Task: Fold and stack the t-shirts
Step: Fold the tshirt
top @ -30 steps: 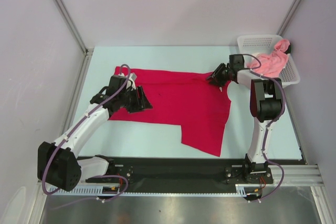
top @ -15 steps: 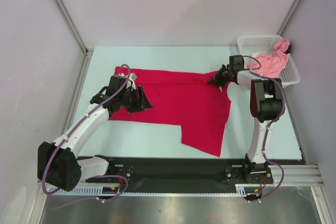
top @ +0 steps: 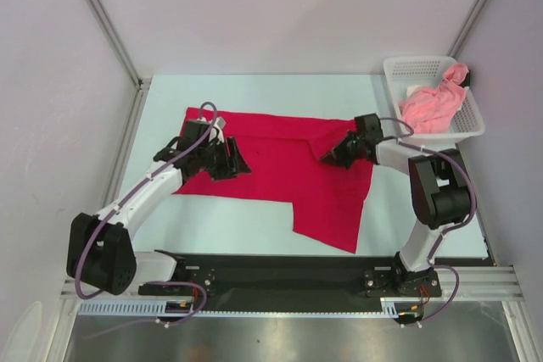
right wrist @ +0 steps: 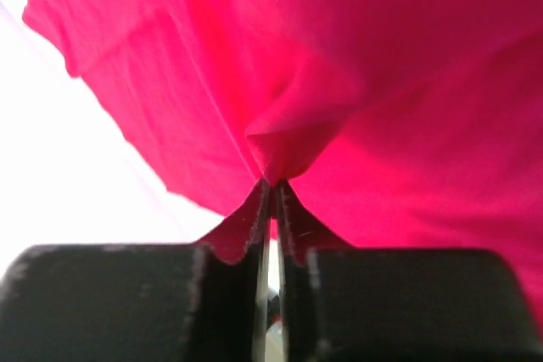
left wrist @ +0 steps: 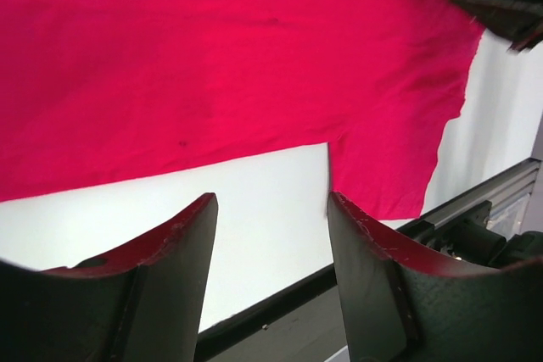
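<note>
Spreading over the middle of the table (top: 246,218), the crimson t-shirt (top: 280,154) lies mostly flat. Its long axis runs 9 to 3 o'clock, w/ one flap reaching toward 5 o'clock, near the black rail (top: 280,270) at the arm bases.

The left arm (top: 144,197) comes in from 7 o'clock & its wrist covers the shirt's 9 o'clock end. The right arm (top: 433,197) bends in from 4 o'clock, forearm over the bare table beside the shirt's 3 o'clock edge.

A white mesh basket (top: 407,66) sits in the 2 o'clock corner, well apart from the red cloth. The pink t-shirt (top: 431,106) is crumpled inside it, one end draped over the rim at the far right.

The left gripper (top: 236,161) hangs over the shirt's 9 o'clock part. In its wrist cam the fingers (left wrist: 174,247) stand apart w/ nothing between them; red hem & bare table show through the gap.

The right gripper (top: 327,157) is at the shirt's 3 o'clock side. In its wrist cam the jaws are pinched tight on a small peaked fold of crimson cloth (right wrist: 293,137), fabric bunching up from the tips.
</note>
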